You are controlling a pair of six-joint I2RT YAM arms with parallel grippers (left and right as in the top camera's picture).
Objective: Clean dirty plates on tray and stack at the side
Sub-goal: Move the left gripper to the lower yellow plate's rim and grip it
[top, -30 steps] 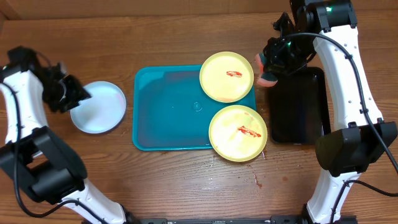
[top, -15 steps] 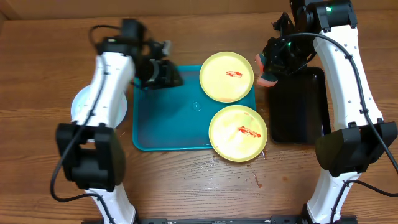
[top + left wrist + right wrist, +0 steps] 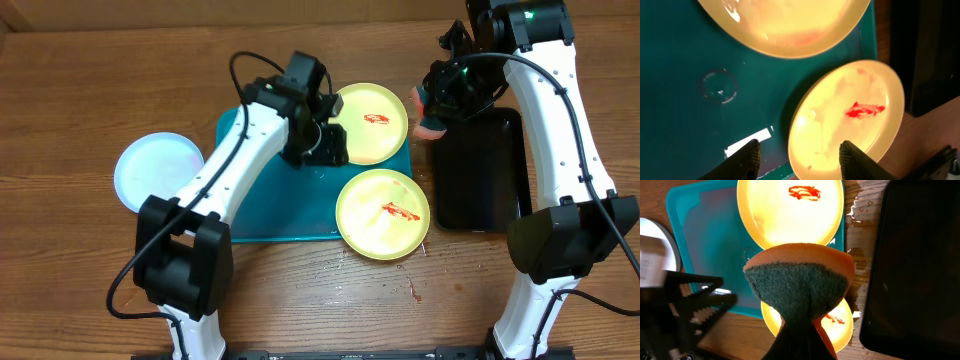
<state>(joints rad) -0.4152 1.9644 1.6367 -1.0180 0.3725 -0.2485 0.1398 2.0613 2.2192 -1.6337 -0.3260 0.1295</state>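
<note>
We find the wooden surface [image 3: 100,80] carrying three items directly. The turquoise tray [image 3: 262,205] lies under the left claw [image 3: 328,150]. A light blue plate [image 3: 158,172] lies well apart from that claw, off the tray. A black tray [image 3: 482,180] lies near the right claw [image 3: 432,118], just beside the turquoise tray.

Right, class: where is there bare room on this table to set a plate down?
Bare table along the front edge, below the tray and blue plate. The tray's left half is bare too. Crowded: its right side, two yellow plates.
</note>
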